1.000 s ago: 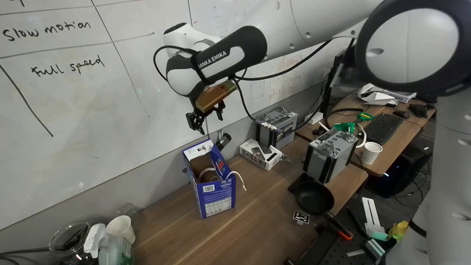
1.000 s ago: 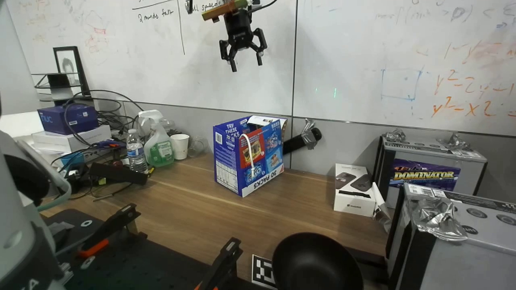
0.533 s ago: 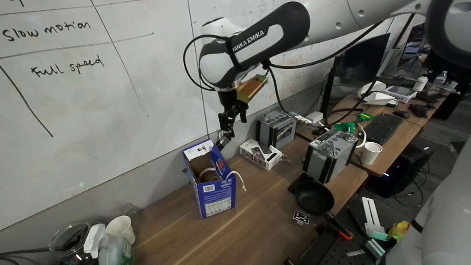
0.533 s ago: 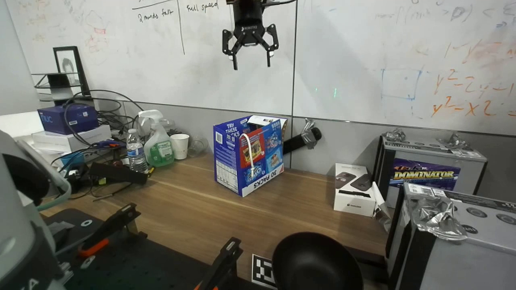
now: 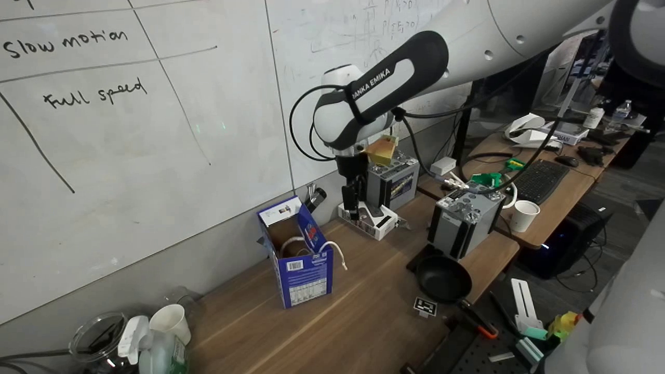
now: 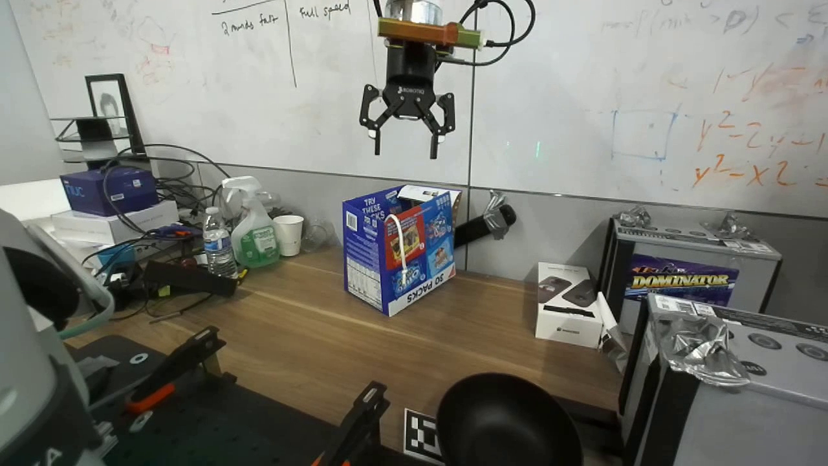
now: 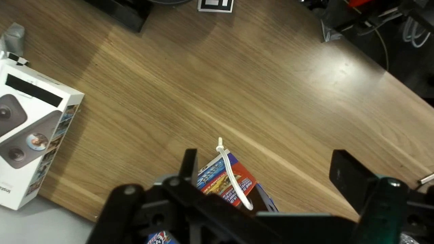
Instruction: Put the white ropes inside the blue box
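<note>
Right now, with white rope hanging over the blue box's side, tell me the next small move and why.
I'd probably lower the hand toward the white rope, ready to grip it: the rope's end dangles outside the blue box, and the hand hangs higher up, open and holding nothing.

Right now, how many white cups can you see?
2, in an exterior view: one white cup beside the spray bottle, another white cup near the keyboard. Others may be hidden.

Downward wrist view, exteriors facing whiteboard (image 6: 550, 71)
</note>
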